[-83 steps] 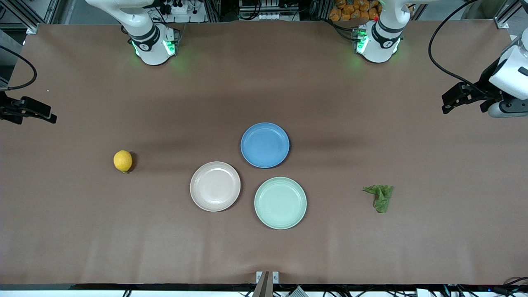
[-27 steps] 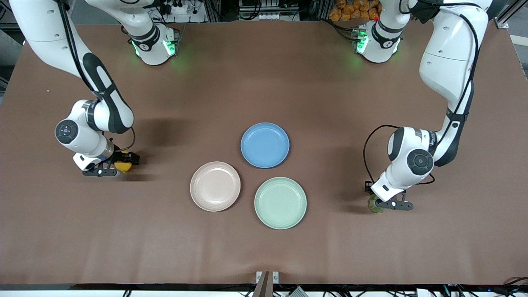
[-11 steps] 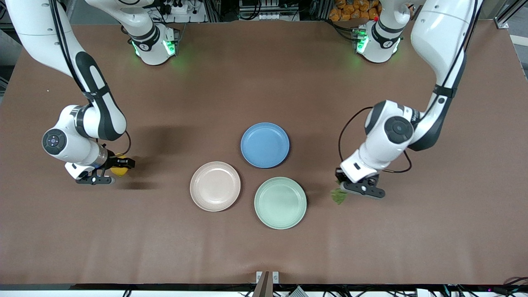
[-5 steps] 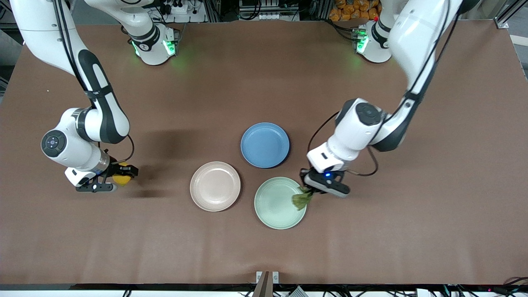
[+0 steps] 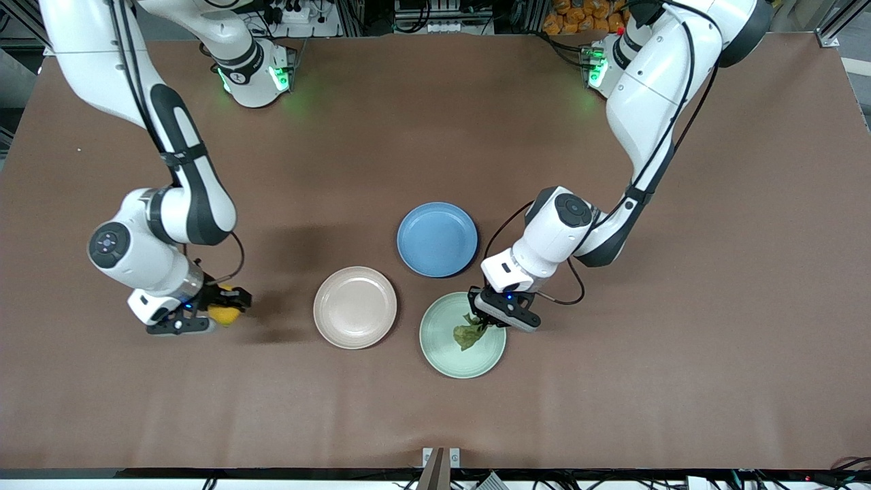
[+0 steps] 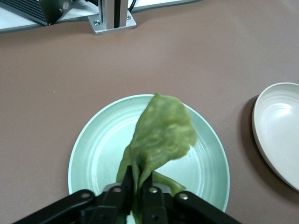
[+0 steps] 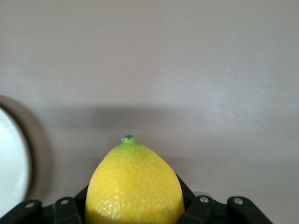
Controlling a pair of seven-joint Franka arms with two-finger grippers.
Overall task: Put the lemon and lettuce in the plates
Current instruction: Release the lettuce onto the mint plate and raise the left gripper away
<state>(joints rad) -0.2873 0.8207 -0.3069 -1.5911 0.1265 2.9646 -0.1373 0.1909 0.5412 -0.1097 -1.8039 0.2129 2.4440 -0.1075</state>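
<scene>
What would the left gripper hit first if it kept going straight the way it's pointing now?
Most likely the mint green plate. The left gripper, its jaws shut on the lettuce, points down at that plate's inside, so the hanging leaf would touch first. How high it hangs is unclear.

- The lettuce [image 5: 468,335] hangs over the lower center plate [image 5: 442,354].
- The lemon [image 5: 225,314] is at center left, above the table [image 5: 435,136].
- Two other plates [image 5: 355,307] lie nearby.
</scene>
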